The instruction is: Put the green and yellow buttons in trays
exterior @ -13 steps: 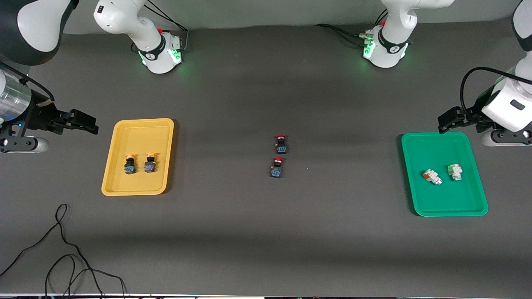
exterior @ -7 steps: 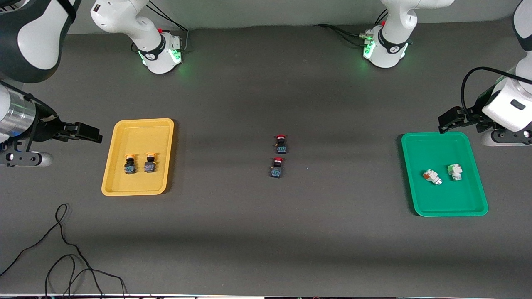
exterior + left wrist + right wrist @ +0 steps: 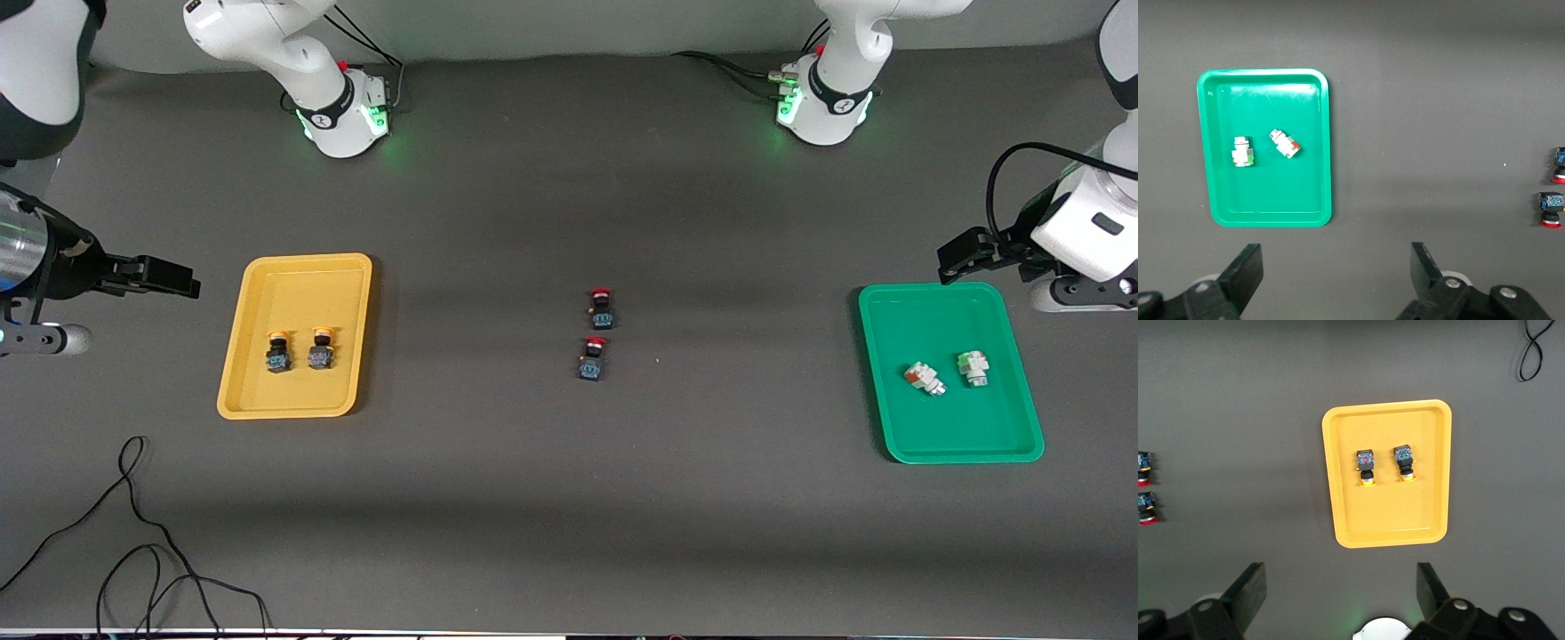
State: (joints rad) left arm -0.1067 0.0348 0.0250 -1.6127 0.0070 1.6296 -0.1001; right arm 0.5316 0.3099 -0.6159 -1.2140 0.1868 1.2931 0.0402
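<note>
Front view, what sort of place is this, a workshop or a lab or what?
Most likely a robotics lab bench: a dark matted table, sorting props such as the yellow tray and green tray, and a loose black cable trailing across the mat.

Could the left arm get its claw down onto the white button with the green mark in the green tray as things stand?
Probably yes. The left claw hangs open by the green tray, and the green-marked button lies uncovered, apart from its orange-marked neighbour.
</note>
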